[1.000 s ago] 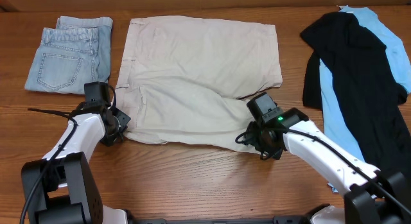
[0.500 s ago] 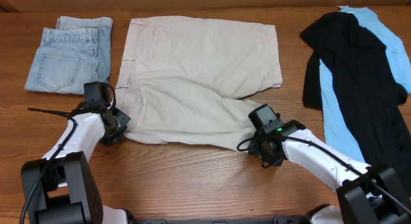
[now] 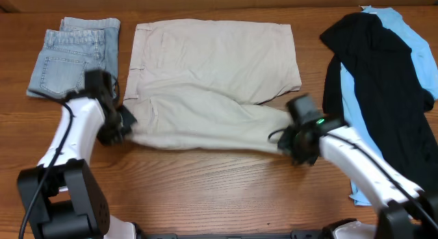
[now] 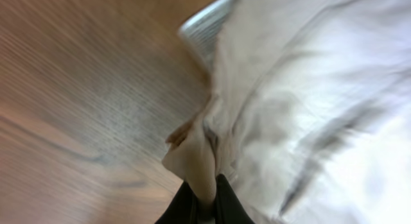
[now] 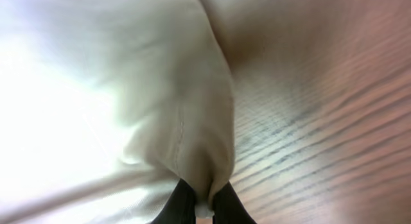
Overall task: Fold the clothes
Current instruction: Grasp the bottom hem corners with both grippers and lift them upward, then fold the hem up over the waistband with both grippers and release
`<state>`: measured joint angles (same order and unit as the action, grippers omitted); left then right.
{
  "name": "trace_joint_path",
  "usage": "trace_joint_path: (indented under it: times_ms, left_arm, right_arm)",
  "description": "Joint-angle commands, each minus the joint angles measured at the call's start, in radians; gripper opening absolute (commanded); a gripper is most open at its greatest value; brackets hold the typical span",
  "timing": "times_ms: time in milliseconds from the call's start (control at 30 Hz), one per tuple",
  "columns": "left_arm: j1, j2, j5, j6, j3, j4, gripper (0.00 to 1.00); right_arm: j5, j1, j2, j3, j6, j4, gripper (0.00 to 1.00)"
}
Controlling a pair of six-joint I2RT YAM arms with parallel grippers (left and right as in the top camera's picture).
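Pale beige khaki shorts [image 3: 212, 68] lie spread across the middle of the table, their near edge lifted and bunched. My left gripper [image 3: 118, 124] is shut on the near left corner of the shorts [image 4: 270, 108], cloth pinched between its black fingers [image 4: 186, 205]. At the near right corner my right gripper [image 3: 291, 137] is shut on the shorts [image 5: 128, 102] too, fabric squeezed between its fingers [image 5: 228, 201]. A black top [image 3: 373, 81] lies over a sky-blue top [image 3: 407, 33] at the right.
Folded light-blue denim shorts [image 3: 72, 57] lie at the far left. The black and sky-blue tops hang toward the table's right edge. Bare wood [image 3: 205, 191] runs along the near side.
My right gripper has closed on the shorts' near right corner. Both arms have lifted and moved away from me, drawing the near edge of the shorts up and back.
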<state>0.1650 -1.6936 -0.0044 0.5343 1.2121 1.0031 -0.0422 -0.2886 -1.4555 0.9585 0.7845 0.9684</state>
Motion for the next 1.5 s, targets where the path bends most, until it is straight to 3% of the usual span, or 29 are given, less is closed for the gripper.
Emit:
trace_joint_path:
  times_ms: [0,267,400,633,767,1000,1167,1467]
  left_arm:
    - [0.005,0.009,-0.028,-0.147,0.284,0.108,0.04]
    - [0.005,0.01,-0.028,-0.217,0.714,0.393,0.04]
    - [0.005,0.01,-0.029,-0.223,0.846,0.514,0.04]
    - [0.005,0.013,-0.029,-0.236,0.886,0.667,0.04]
    - [0.005,0.013,-0.061,-0.235,0.851,0.683,0.04]
    - [0.005,0.013,-0.084,-0.211,0.647,0.533,0.04]
    - [0.005,0.013,-0.08,-0.184,0.442,0.285,0.04]
    - [0.005,0.013,-0.082,-0.126,0.14,-0.194,0.04]
  right_arm:
    - [0.023,0.086,0.08,0.198,-0.164,0.089,0.04]
    - [0.014,0.139,0.084,0.573,-0.289,0.36,0.04]
    - [0.014,0.139,0.104,0.67,-0.292,0.465,0.04]
    - [0.011,0.139,0.192,0.691,-0.292,0.577,0.04]
    - [0.011,0.139,0.19,0.686,-0.322,0.542,0.04]
    - [0.014,0.139,0.046,0.679,-0.397,0.401,0.04]
    - [0.026,0.139,-0.117,0.679,-0.441,0.301,0.04]
    - [0.049,0.139,-0.381,0.679,-0.479,-0.063,0.04]
